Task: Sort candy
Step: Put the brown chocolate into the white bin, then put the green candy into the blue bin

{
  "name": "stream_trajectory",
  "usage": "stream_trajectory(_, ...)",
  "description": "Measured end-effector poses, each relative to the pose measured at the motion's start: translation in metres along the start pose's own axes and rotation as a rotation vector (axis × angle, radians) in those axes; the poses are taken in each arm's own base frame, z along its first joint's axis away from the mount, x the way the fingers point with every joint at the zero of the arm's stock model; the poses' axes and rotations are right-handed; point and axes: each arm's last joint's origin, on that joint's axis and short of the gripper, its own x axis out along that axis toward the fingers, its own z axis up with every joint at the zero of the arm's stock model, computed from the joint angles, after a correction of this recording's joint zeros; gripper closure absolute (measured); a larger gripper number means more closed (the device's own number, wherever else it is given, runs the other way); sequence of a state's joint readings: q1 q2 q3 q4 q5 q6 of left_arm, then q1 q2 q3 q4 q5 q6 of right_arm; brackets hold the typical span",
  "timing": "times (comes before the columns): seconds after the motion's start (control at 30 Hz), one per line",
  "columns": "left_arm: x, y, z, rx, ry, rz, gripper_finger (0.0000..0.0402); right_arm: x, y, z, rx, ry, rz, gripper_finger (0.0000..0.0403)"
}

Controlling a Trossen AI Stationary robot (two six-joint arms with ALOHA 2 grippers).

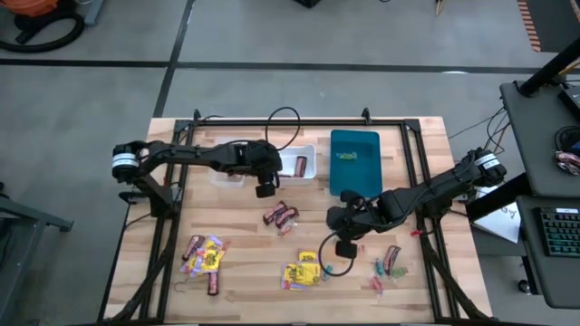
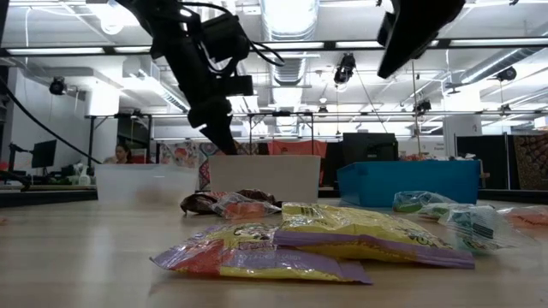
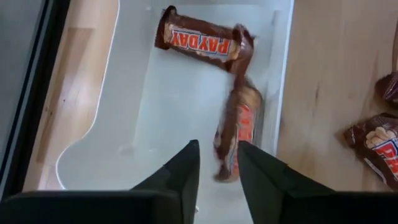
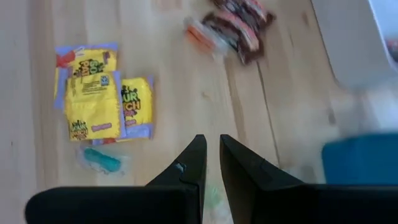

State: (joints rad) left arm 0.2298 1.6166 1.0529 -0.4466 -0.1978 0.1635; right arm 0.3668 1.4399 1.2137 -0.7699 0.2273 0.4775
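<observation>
The left gripper [image 3: 217, 167] hovers over the white bin [image 3: 124, 124], jaws slightly spread, empty; two bars [image 3: 202, 42] lie inside. The right gripper [image 4: 211, 155], jaws nearly together, hangs above the surface [image 4: 186, 106] near yellow packets [image 4: 102, 99].

I read "PAYDAY" in red on the brown-red bar [image 3: 202, 42] lying in the white bin [image 3: 124, 124]; the yellow packets' [image 4: 93, 102] lettering isn't legible to me.
</observation>
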Motion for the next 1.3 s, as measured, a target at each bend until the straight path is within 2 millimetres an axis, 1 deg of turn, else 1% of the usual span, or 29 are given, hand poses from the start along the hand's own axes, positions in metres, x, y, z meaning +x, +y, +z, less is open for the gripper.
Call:
stream_trajectory(0.1, -0.004, 0.000, 0.000, -0.023, -0.005, 0.000, 0.0290, 0.000, -0.002, -0.005, 0.118, 0.047, -0.027, 0.0362)
stream_trajectory(0.23, -0.019, -0.003, 0.004, -0.103, -0.054, -0.004, 0.0289, 0.000, -0.005, -0.012, 0.247, 0.120, -0.053, 0.0362)
stream_trajectory(0.33, -0.033, -0.015, 0.008, -0.122, -0.106, -0.030, 0.0295, 0.002, -0.005, -0.016, 0.308, 0.154, -0.050, 0.0362)
stream_trajectory(0.43, -0.048, -0.032, 0.012, -0.130, -0.165, -0.061, 0.0305, 0.005, -0.005, -0.022, 0.342, 0.174, -0.055, 0.0364)
stream_trajectory(0.5, -0.059, -0.045, 0.013, -0.137, -0.197, -0.060, 0.0311, 0.008, -0.004, -0.027, 0.358, 0.221, -0.028, 0.0364)
stream_trajectory(0.57, -0.071, -0.056, 0.013, -0.139, -0.232, -0.053, 0.0316, 0.011, -0.003, -0.033, 0.307, 0.279, 0.020, 0.0363)
stream_trajectory(0.67, -0.090, -0.075, 0.012, -0.127, -0.289, -0.063, 0.0320, 0.016, -0.002, -0.043, 0.074, 0.316, 0.061, 0.0354)
stream_trajectory(0.73, -0.103, -0.087, 0.010, -0.112, -0.325, -0.088, 0.0322, 0.020, -0.001, -0.053, -0.042, 0.344, 0.065, 0.0343)
stream_trajectory(0.87, -0.125, -0.108, 0.006, -0.092, -0.392, -0.133, 0.0323, 0.031, 0.000, -0.064, -0.142, 0.335, 0.083, 0.0309)
stream_trajectory(1.03, -0.136, -0.130, -0.001, -0.071, -0.424, -0.103, 0.0323, 0.045, 0.000, -0.065, -0.199, 0.214, 0.053, 0.0256)
stream_trajectory(1.1, -0.138, -0.137, -0.003, -0.057, -0.428, -0.096, 0.0323, 0.052, 0.000, -0.069, -0.237, 0.220, 0.052, 0.0242)
stream_trajectory(1.2, -0.139, -0.142, -0.006, -0.048, -0.428, -0.088, 0.0323, 0.065, 0.000, -0.071, -0.265, 0.228, 0.035, 0.0229)
stream_trajectory(1.3, -0.139, -0.142, -0.006, -0.052, -0.428, -0.085, 0.0323, 0.080, -0.002, -0.074, -0.264, 0.269, -0.006, 0.0226)
